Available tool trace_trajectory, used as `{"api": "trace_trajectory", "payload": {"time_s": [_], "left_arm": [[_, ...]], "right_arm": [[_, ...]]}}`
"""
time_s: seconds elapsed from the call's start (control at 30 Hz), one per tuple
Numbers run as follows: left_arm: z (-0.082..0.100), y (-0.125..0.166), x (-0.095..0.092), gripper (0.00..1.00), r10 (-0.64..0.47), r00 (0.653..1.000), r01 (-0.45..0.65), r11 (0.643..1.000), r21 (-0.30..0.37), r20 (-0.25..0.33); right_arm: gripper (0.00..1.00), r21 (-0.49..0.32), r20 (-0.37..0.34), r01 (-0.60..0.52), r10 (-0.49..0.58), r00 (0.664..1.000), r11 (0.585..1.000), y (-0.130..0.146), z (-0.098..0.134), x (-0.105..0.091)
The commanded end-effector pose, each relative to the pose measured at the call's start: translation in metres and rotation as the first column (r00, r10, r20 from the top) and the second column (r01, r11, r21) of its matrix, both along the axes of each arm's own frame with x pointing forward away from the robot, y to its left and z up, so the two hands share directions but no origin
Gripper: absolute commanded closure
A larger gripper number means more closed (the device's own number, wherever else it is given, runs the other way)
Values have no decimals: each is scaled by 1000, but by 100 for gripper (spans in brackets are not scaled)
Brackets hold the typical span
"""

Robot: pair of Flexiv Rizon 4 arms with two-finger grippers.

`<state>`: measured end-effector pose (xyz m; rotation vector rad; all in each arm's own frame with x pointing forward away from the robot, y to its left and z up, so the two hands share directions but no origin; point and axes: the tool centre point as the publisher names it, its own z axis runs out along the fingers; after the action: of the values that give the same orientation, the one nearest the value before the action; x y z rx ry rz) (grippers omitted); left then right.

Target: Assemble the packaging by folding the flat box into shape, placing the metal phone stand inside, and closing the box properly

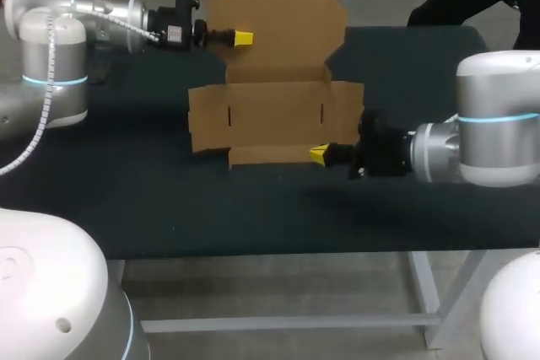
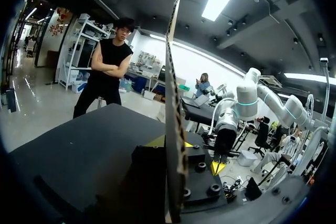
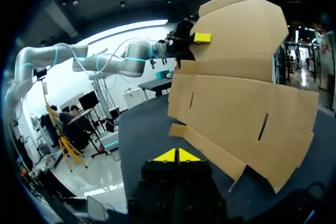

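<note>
Left claw (image 1: 243, 38) pinches the flat box (image 1: 274, 111) by its back flap; right claw (image 1: 319, 155) pressed closed, empty, beside it.

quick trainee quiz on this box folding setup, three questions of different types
1. True or false: the cardboard box is already folded into shape and closed.
2. Which gripper holds the box's raised rear panel? A) left gripper B) right gripper C) neither
3. Fill in: the right gripper, beside the box's front flap, has its fingers ___ with nothing between them.

Key: 1 false, it is still an open flat blank; 2 A; 3 shut.
</note>
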<state>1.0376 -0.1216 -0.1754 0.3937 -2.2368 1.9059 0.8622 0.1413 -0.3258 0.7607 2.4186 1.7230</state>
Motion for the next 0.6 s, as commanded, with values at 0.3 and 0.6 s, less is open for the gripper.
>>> {"api": "trace_trajectory", "payload": {"time_s": [0.3,0.6], "left_arm": [[-9,3,2,100,22,997,-20,999,-26,74],[-13,2,-2,100,16,994,-13,1000,-26,108]], "right_arm": [[100,5,-15,22,-22,1000,1000,20,-21,9],[100,11,-34,18,-18,999,1000,33,-32,13]]}}
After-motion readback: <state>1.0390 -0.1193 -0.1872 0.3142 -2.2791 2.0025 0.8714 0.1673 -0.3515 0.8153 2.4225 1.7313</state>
